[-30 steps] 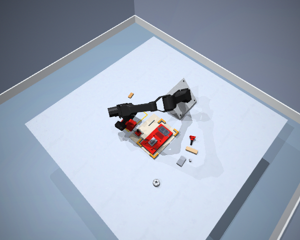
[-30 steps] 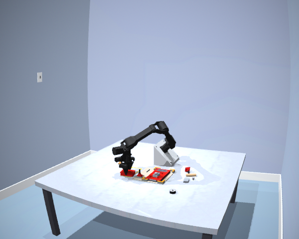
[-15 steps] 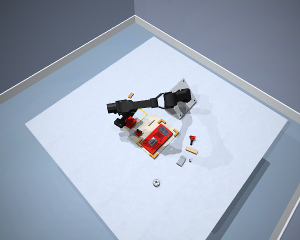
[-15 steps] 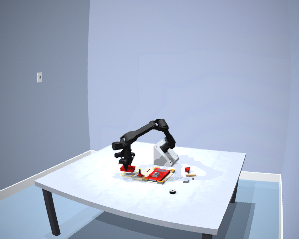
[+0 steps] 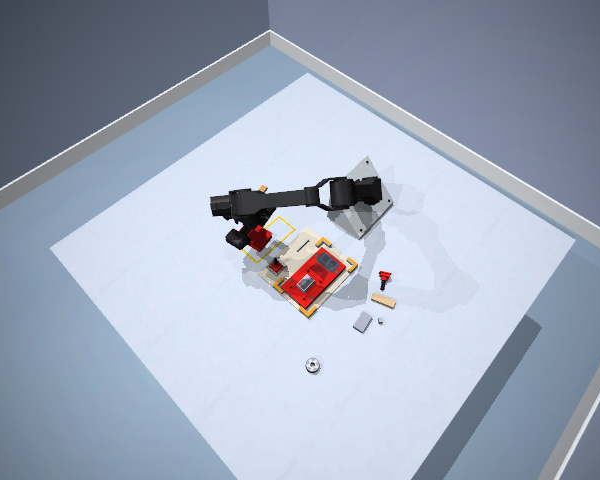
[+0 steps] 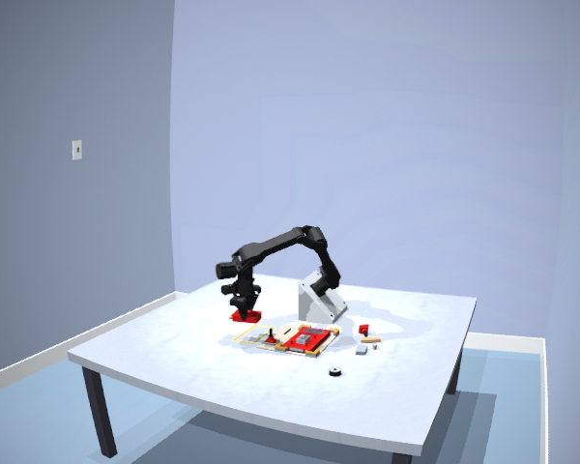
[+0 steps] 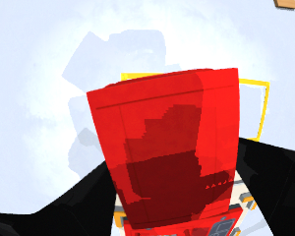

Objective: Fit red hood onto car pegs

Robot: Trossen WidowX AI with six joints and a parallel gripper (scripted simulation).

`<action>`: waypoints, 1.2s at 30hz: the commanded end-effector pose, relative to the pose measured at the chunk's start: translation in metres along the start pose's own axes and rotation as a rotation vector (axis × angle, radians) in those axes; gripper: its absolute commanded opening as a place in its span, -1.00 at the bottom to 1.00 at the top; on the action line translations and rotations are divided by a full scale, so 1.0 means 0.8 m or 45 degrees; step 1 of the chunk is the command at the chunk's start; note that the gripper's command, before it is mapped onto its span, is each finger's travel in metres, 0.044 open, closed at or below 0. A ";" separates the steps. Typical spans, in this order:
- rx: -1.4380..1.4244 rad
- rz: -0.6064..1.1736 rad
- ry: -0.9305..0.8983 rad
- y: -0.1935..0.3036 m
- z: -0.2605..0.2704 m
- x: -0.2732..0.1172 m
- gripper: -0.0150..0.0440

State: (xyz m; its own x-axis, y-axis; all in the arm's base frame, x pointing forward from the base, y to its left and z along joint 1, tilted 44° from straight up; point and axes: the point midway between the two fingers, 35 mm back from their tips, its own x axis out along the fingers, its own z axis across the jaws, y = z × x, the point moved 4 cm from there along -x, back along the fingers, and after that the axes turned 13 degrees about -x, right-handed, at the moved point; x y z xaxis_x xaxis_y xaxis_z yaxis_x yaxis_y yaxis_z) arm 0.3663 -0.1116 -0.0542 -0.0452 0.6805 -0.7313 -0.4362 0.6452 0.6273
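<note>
The red hood point(image 5: 259, 239) point(image 6: 248, 316) point(image 7: 172, 143) is between the fingers of my gripper point(image 6: 244, 316) point(image 7: 173, 155), which is shut on its two sides. The hood hangs above the table, roof up; its underside and corner holes are hidden. The red chassis point(image 5: 309, 267) point(image 6: 321, 339) lies in the jig point(image 5: 307, 236) with orange corner brackets, to the right of the hood in the top and exterior views. The grey engine block point(image 5: 305, 282) point(image 6: 303, 339) sits on its deck, with small pegs around it. In the wrist view, the hood covers part of the chassis.
A red piece with a black stem point(image 5: 276, 266) point(image 6: 271, 337) stands on the jig board between hood and chassis. A yellow outline point(image 5: 287, 223) point(image 7: 264, 112) marks the table beside it. Right lie another red-and-black piece point(image 5: 384, 276), a tan bar point(image 5: 383, 300) and a grey block point(image 5: 363, 321); a wheel point(image 5: 312, 362) lies in front.
</note>
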 end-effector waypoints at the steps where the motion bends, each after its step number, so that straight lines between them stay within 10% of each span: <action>1: -0.012 -0.011 0.001 0.000 0.002 -0.015 -0.49; 36: -0.924 -0.017 0.003 0.132 0.069 -0.026 -0.49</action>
State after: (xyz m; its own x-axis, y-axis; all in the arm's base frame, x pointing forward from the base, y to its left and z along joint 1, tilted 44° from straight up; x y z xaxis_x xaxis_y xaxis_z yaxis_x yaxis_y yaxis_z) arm 0.3737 -0.0492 0.0327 -0.0365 0.6694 -0.7420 -0.8884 0.3182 0.3309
